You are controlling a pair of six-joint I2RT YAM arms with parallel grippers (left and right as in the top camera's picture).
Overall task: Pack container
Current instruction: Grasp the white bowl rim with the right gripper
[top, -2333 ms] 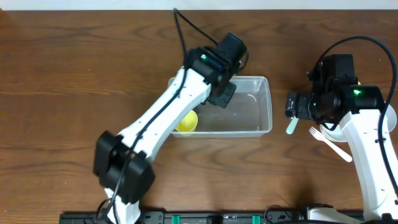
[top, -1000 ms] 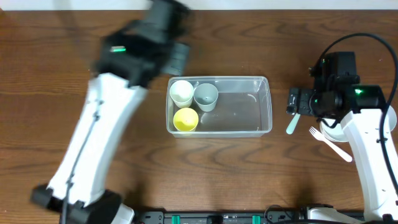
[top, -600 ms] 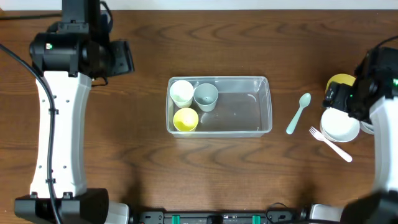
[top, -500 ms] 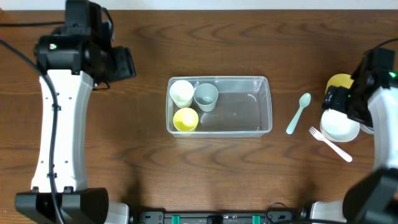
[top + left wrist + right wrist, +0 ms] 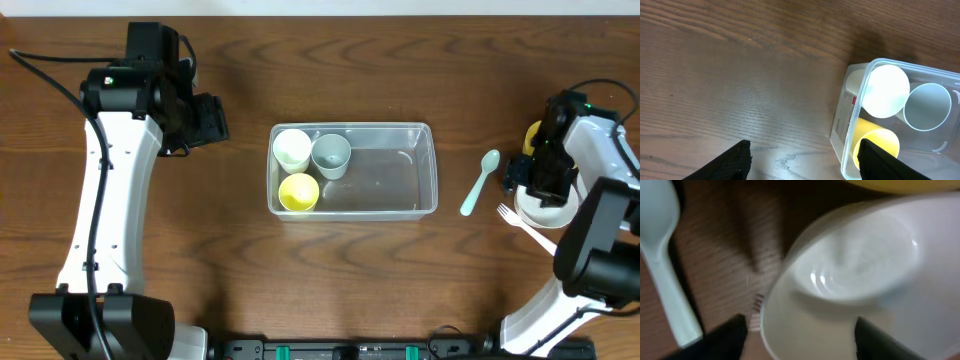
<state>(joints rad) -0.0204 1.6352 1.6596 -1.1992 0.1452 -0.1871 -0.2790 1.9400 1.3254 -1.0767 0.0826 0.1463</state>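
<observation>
The clear container (image 5: 425, 170) sits mid-table with a white cup (image 5: 291, 148), a grey-blue cup (image 5: 331, 153) and a yellow cup (image 5: 299, 192) standing at its left end. My left gripper (image 5: 208, 120) hangs open over bare wood left of the container (image 5: 850, 135), nothing between its fingers (image 5: 740, 155). My right gripper (image 5: 538, 178) is low over a white bowl (image 5: 552, 210) at the far right. In the blurred right wrist view its jaws stand apart astride the white bowl's (image 5: 855, 265) left rim, one finger (image 5: 725, 337) outside, the other inside.
A pale green spoon (image 5: 480, 182) lies right of the container. A white fork (image 5: 532, 232) lies by the white bowl. A yellow bowl (image 5: 537, 133) sits just behind it, mostly hidden by my right arm. The spoon (image 5: 665, 260) is left of the bowl.
My left arm swung from the container's left end out to the left. My right gripper left the spoon, moved right, dropped over the white bowl, and its jaws narrowed.
</observation>
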